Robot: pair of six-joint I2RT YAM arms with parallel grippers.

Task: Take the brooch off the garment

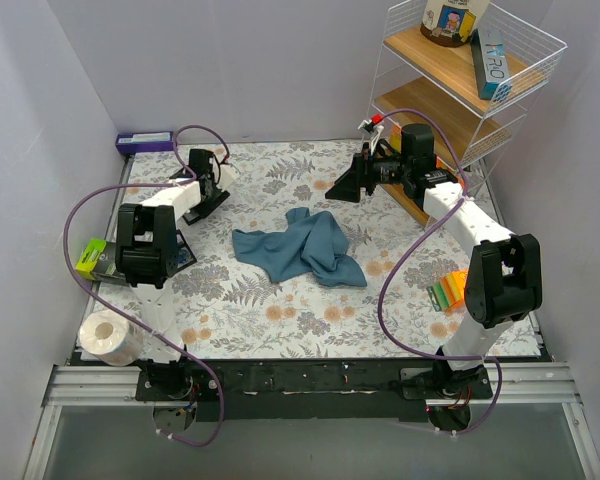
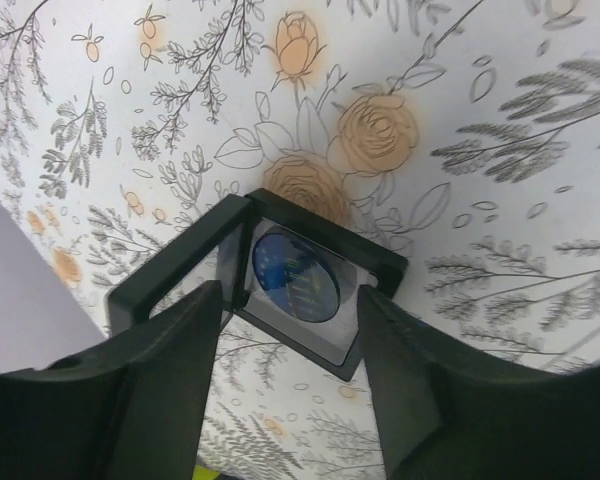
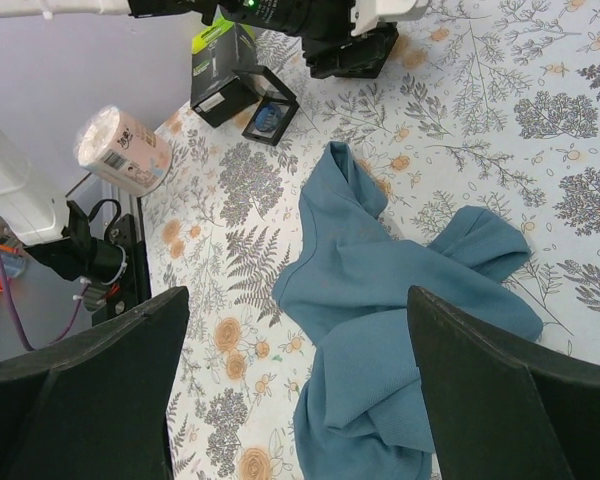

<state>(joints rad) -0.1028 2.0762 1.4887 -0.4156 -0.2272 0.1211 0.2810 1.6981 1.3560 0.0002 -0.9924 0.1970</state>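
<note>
Teal-blue soft T-shirt (image 1: 305, 250) lay crumpled mid-counter, no pin visible | round bluish brooch (image 2: 295, 275), seemingly, sat in open black square box (image 2: 380, 268) | left fingers (image 2: 150, 390) part-spread over box, empty, as if to release | right fingers (image 3: 80, 390) wide, empty, facing shirt.

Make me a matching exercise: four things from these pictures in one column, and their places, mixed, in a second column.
1. crumpled teal-blue cloth T-shirt
2. white paper roll
3. flat purple box
4. white wire shelf with wooden boards

a. far left corner
b. far right corner
c. middle of the flowered table
d. near left corner

Pairs: 1-c, 2-d, 3-a, 4-b.
</note>
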